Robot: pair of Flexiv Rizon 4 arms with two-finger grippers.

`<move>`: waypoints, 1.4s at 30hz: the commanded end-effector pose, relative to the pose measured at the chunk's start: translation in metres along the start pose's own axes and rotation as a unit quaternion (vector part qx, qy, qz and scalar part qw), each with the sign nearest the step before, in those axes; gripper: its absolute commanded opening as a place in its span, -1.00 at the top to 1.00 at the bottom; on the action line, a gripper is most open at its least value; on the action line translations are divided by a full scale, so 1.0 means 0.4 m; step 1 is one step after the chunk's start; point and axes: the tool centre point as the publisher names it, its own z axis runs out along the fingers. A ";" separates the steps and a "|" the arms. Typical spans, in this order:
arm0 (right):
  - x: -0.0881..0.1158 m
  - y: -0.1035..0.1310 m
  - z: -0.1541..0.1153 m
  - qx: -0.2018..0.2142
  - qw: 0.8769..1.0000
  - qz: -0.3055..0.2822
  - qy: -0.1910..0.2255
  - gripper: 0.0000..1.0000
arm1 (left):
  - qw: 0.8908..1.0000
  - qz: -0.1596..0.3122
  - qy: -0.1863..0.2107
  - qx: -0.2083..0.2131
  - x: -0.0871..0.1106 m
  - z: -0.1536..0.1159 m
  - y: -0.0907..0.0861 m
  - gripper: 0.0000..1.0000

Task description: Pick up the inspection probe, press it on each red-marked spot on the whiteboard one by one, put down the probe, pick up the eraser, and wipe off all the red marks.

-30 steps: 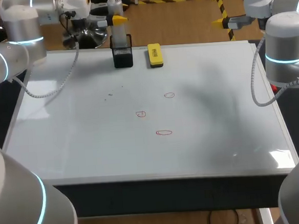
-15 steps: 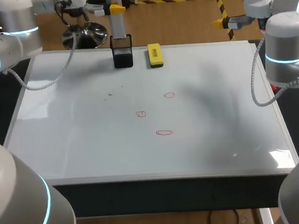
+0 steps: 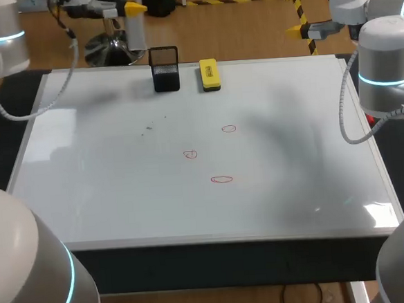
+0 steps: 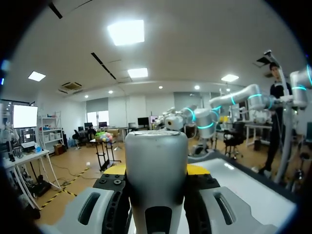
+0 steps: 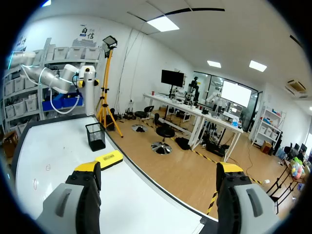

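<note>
Probe [image 4: 156, 190] in left tool [image 4: 156, 169], near holder [image 3: 164, 68]

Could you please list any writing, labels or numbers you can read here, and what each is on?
On the yellow block eraser: a dark label, too small to read.
On the whiteboard: three red marks, drawn loops, no letters.
On the grey cylindrical probe in the left gripper: no print shows.

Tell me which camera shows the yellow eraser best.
The head view: the yellow eraser lies whole and unobstructed beside the black holder at the far edge of the whiteboard. The right wrist view shows it only at a low slant. The left wrist view misses it.
</note>
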 end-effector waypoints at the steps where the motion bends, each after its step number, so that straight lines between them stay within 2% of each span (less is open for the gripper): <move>1: -0.001 0.000 0.000 0.000 1.000 0.000 0.000 -1.00 | 0.987 -0.002 -0.164 -0.006 0.045 -0.056 -0.003 1.00; 10: -0.001 0.000 0.000 0.000 1.000 0.000 0.000 -1.00 | 0.981 -0.003 -0.195 0.009 0.067 -0.143 0.039 1.00; 27: -0.001 0.000 0.000 0.000 1.000 0.000 0.000 -1.00 | 0.972 -0.028 -0.231 0.003 0.100 -0.217 0.134 1.00; 42: -0.001 0.000 0.000 0.000 1.000 0.000 0.000 -1.00 | 0.970 -0.037 -0.240 -0.002 0.102 -0.221 0.140 1.00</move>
